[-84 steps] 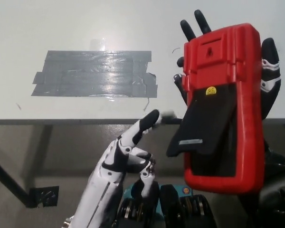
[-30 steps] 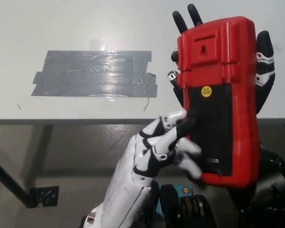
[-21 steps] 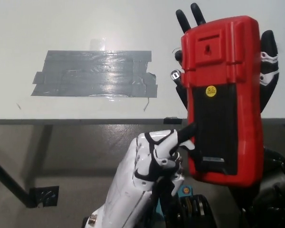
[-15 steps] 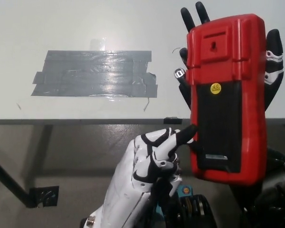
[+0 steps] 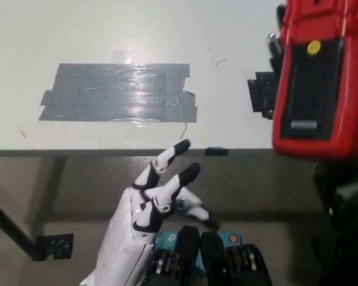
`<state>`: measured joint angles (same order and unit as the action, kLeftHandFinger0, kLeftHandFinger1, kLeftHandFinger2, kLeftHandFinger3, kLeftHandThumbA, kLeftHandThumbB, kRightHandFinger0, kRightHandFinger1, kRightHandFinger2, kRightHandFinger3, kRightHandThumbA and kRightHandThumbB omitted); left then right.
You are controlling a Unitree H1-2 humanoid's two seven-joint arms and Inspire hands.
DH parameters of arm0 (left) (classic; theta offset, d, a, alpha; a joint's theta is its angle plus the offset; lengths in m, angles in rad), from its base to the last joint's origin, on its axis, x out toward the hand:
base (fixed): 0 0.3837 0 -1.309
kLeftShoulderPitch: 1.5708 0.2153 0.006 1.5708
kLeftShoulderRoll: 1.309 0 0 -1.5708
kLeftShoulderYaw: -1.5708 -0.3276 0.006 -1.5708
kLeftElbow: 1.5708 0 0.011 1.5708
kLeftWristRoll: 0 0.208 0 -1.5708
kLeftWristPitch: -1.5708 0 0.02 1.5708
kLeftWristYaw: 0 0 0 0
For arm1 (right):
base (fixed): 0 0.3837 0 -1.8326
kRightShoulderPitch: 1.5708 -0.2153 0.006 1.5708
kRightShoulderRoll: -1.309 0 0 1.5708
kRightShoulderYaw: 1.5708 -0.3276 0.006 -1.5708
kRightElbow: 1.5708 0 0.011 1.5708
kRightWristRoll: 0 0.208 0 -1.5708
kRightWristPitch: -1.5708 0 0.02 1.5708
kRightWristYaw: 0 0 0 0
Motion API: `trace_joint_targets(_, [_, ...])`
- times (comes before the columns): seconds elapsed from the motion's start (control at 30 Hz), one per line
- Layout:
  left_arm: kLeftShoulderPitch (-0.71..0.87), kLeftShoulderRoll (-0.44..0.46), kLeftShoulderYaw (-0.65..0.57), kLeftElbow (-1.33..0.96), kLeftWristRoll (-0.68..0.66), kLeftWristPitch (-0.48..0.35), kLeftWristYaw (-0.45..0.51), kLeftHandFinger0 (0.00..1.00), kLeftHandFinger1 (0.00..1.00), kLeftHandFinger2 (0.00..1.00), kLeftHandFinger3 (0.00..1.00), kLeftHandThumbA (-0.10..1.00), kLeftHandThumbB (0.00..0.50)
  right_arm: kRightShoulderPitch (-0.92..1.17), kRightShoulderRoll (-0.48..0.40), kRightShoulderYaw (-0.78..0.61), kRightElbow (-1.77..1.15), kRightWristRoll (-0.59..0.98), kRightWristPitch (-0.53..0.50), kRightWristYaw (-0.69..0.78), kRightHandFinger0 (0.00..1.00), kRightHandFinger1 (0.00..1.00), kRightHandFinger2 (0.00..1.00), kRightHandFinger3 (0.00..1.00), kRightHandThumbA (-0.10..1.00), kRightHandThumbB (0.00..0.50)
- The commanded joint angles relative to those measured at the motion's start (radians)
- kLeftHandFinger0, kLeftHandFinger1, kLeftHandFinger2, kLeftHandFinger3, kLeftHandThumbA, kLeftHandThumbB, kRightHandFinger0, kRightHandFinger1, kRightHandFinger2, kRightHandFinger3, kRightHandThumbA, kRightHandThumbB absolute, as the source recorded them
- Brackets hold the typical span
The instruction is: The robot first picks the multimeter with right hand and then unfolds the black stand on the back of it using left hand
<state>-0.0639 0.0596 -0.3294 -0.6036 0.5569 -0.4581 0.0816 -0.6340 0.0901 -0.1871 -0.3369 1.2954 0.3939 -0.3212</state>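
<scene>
- A white table (image 5: 59,30) fills the upper part of the view, its front edge running straight across.
- A patch of grey duct tape (image 5: 119,92) lies flat on the table, just behind that front edge.
- A small black tape piece (image 5: 261,96) is stuck well to the right of the grey patch.

Light is bright and even, falling from above onto the table (image 5: 59,36), which reads almost white and washed out at the far left. A patch of glare sits on the grey tape (image 5: 119,92), strongest along its far edge and near its middle. Below the table's near edge the floor (image 5: 77,185) lies in duller, greyer shade. The meter (image 5: 319,77) is slightly blurred; the left hand (image 5: 152,199) shows slight blur at its fingertips.
</scene>
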Motion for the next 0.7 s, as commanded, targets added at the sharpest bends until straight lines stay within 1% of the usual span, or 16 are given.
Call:
trace_joint_targets(0.0, [0.027, 0.026, 0.014, -0.013, 0.110, -0.012, 0.086, 1.00, 0.98, 1.00, 1.00, 1.00, 0.360, -0.108, -0.036, -0.030, 0.065, -0.077, -0.053, 0.008, 0.00, 0.42, 0.70, 1.00, -0.10, 0.101])
trace_joint_targets(0.03, [0.039, 0.035, 0.022, -0.003, 0.110, -0.012, 0.091, 1.00, 1.00, 1.00, 1.00, 1.00, 0.364, -0.126, -0.059, -0.028, 0.109, -0.133, -0.063, 0.029, 0.00, 0.40, 0.67, 1.00, -0.10, 0.100])
trace_joint_targets(0.07, [0.050, 0.043, 0.027, 0.002, 0.102, -0.012, 0.089, 1.00, 1.00, 1.00, 1.00, 1.00, 0.364, -0.138, -0.072, -0.028, 0.136, -0.155, -0.067, 0.037, 0.00, 0.39, 0.66, 0.97, -0.10, 0.094])
trace_joint_targets(0.1, [0.069, 0.061, 0.030, 0.015, 0.092, -0.012, 0.099, 1.00, 1.00, 1.00, 1.00, 1.00, 0.349, -0.157, -0.101, -0.014, 0.182, -0.245, -0.085, 0.036, 0.00, 0.37, 0.65, 0.91, -0.10, 0.110])
trace_joint_targets(0.13, [0.074, 0.066, 0.031, 0.020, 0.090, -0.012, 0.105, 1.00, 1.00, 1.00, 1.00, 1.00, 0.348, -0.162, -0.113, -0.005, 0.200, -0.282, -0.098, 0.047, 0.00, 0.36, 0.65, 0.89, -0.10, 0.097])
trace_joint_targets(0.17, [0.081, 0.078, 0.034, 0.030, 0.089, -0.012, 0.118, 1.00, 1.00, 1.00, 1.00, 1.00, 0.340, -0.175, -0.137, 0.014, 0.240, -0.350, -0.124, 0.069, 0.00, 0.35, 0.65, 0.85, -0.10, 0.102])
trace_joint_targets(0.23, [0.094, 0.096, 0.040, 0.045, 0.082, -0.012, 0.131, 1.00, 1.00, 1.00, 1.00, 1.00, 0.334, -0.197, -0.168, 0.042, 0.300, -0.442, -0.153, 0.072, 0.00, 0.34, 0.68, 0.82, -0.10, 0.114])
trace_joint_targets(0.3, [0.125, 0.111, 0.047, 0.059, 0.071, -0.012, 0.149, 1.00, 1.00, 1.00, 1.00, 1.00, 0.326, -0.225, -0.188, 0.063, 0.382, -0.506, -0.183, 0.076, 0.00, 0.34, 0.70, 0.83, -0.10, 0.093])
trace_joint_targets(0.33, [0.132, 0.121, 0.050, 0.070, 0.058, -0.012, 0.160, 1.00, 1.00, 1.00, 1.00, 1.00, 0.325, -0.246, -0.206, 0.078, 0.430, -0.551, -0.197, 0.068, 0.00, 0.36, 0.74, 0.88, -0.10, 0.111])
trace_joint_targets(0.37, [0.135, 0.125, 0.053, 0.074, 0.052, -0.012, 0.164, 1.00, 1.00, 1.00, 1.00, 1.00, 0.324, -0.256, -0.213, 0.082, 0.453, -0.566, -0.204, 0.068, 0.00, 0.35, 0.76, 0.91, -0.10, 0.114])
trace_joint_targets(0.4, [0.143, 0.130, 0.065, 0.081, 0.038, -0.012, 0.165, 1.00, 1.00, 1.00, 1.00, 1.00, 0.321, -0.278, -0.231, 0.092, 0.513, -0.594, -0.230, 0.080, 0.00, 0.35, 0.77, 0.91, -0.10, 0.112])
trace_joint_targets(0.47, [0.152, 0.134, 0.105, 0.081, 0.046, -0.012, 0.155, 1.00, 1.00, 1.00, 1.00, 1.00, 0.299, -0.317, -0.264, 0.125, 0.613, -0.684, -0.284, 0.071, 0.00, 0.39, 0.81, 0.87, -0.10, 0.137])
trace_joint_targets(0.5, [0.154, 0.134, 0.109, 0.082, 0.047, -0.012, 0.154, 1.00, 1.00, 1.00, 1.00, 1.00, 0.298, -0.322, -0.266, 0.127, 0.625, -0.693, -0.290, 0.069, 0.00, 0.40, 0.81, 0.86, -0.10, 0.137])
trace_joint_targets(0.53, [0.169, 0.156, 0.121, 0.098, 0.048, -0.012, 0.182, 1.00, 1.00, 1.00, 1.00, 1.00, 0.260, -0.348, -0.283, 0.150, 0.693, -0.741, -0.308, 0.049, 0.00, 0.40, 0.82, 0.81, -0.10, 0.130])
trace_joint_targets(0.6, [0.162, 0.182, 0.123, 0.134, 0.048, -0.012, 0.232, 1.00, 1.00, 1.00, 1.00, 1.00, 0.247, -0.381, -0.309, 0.179, 0.760, -0.799, -0.327, 0.033, 0.00, 0.41, 0.81, 0.79, -0.10, 0.128])
trace_joint_targets(0.67, [0.163, 0.195, 0.134, 0.158, 0.043, -0.012, 0.245, 1.00, 1.00, 1.00, 1.00, 1.00, 0.248, -0.406, -0.330, 0.212, 0.807, -0.864, -0.352, 0.014, 0.00, 0.41, 0.82, 0.81, -0.10, 0.122])
